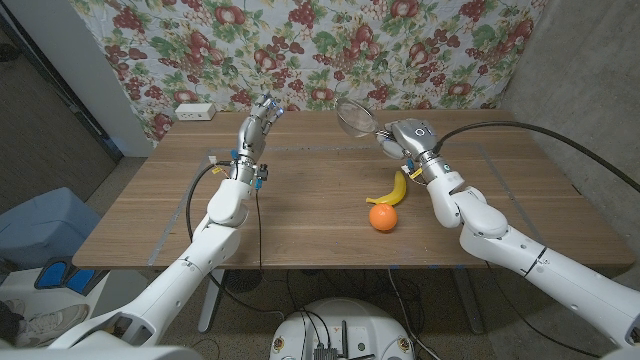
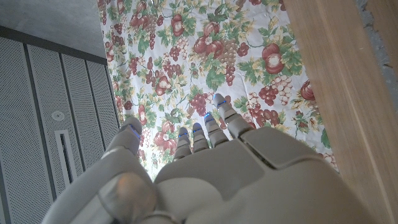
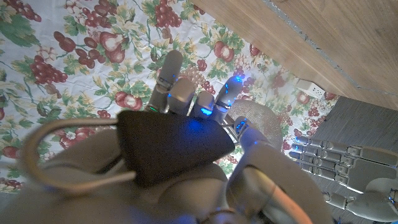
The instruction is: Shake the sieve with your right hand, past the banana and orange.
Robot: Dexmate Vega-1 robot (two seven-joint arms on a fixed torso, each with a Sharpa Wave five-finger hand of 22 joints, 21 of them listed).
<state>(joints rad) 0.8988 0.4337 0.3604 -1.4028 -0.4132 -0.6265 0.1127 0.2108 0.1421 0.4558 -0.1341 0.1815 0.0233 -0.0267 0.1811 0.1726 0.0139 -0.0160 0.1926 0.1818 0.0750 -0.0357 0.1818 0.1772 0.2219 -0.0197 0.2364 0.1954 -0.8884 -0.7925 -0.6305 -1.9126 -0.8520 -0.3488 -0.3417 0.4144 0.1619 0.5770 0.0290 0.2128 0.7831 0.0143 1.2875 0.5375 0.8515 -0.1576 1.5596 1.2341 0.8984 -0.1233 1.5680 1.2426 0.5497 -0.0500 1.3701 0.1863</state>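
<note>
The round wire-mesh metal sieve [image 1: 354, 116] is already up off the wooden table [image 1: 300, 215], held in the air near the table's far edge, right of its middle and in front of the fruit-patterned cloth [image 1: 320, 45]. The right hand [image 1: 405, 137] grips it by the handle end, fingers curled around the grip; in the right wrist view a black handle piece [image 3: 171, 146] and a thin wire hanging loop [image 3: 59, 152] lie across the palm of that hand [image 3: 205, 162], which suggests a firm wrap rather than a fingertip pinch.

The yellow curved banana [image 1: 393, 191] and the round orange [image 1: 382, 217] lie touching or just beside each other on the table, nearer the front edge than the sieve and just beside the right forearm.

The sieve is probably light and stiff at rim and handle, while the fine mesh bowl would dent if pressed. The handle is the right place to hold it; the bowl should stay untouched. Being light, it should shake easily, though a smooth handle could twist in the grip, so the wrap ought to stay snug.

The left hand [image 1: 259, 121] is raised over the far left part of the table, holding nothing, its fingers [image 2: 205, 127] extended and slightly apart.
</note>
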